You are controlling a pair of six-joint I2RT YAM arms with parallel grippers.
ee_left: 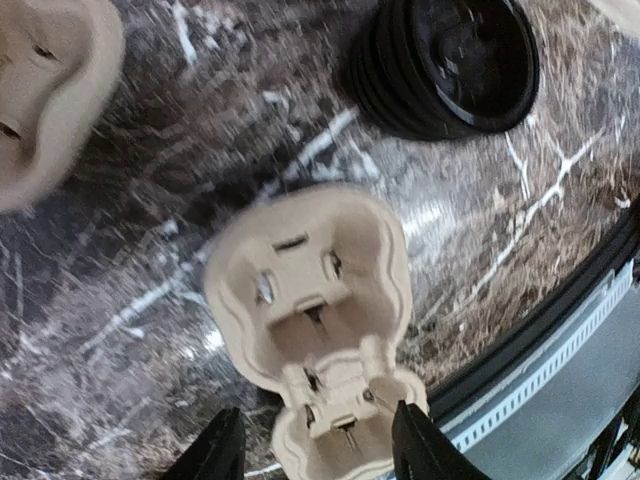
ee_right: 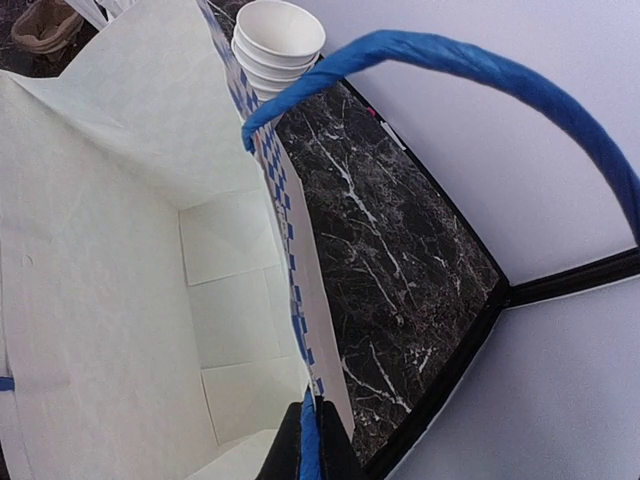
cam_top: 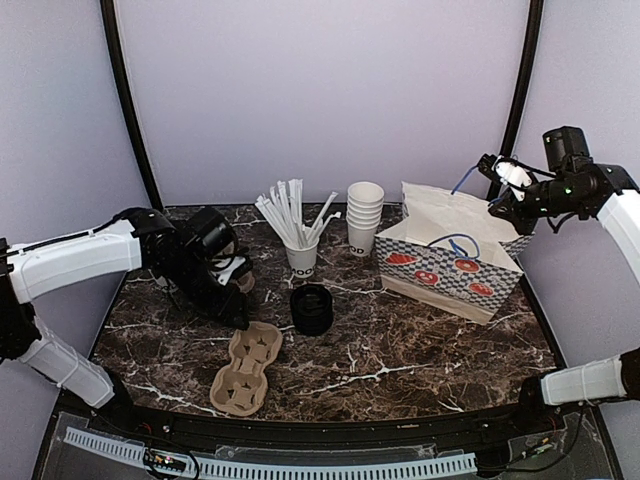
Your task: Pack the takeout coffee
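White paper cups (cam_top: 364,215) stand nested in one stack at the back, also in the right wrist view (ee_right: 280,40). Black lids (cam_top: 312,308) sit in a stack mid-table, also in the left wrist view (ee_left: 450,60). Only a cup of straws stands apart. My left gripper (cam_top: 236,296) is open, low over the table. Its fingers are above a brown pulp carrier (ee_left: 310,300) without gripping it. My right gripper (cam_top: 497,172) is shut on the blue handle (ee_right: 450,60) of the checked paper bag (cam_top: 450,262) and holds it up. The bag's white inside (ee_right: 100,250) is empty.
A like cup of white straws (cam_top: 300,250) stands behind the lids. The brown carrier (cam_top: 247,367) lies near the front edge. A second carrier (ee_left: 50,90) shows at the left wrist view's top left. Dark marble table (cam_top: 400,350), black frame posts at the back.
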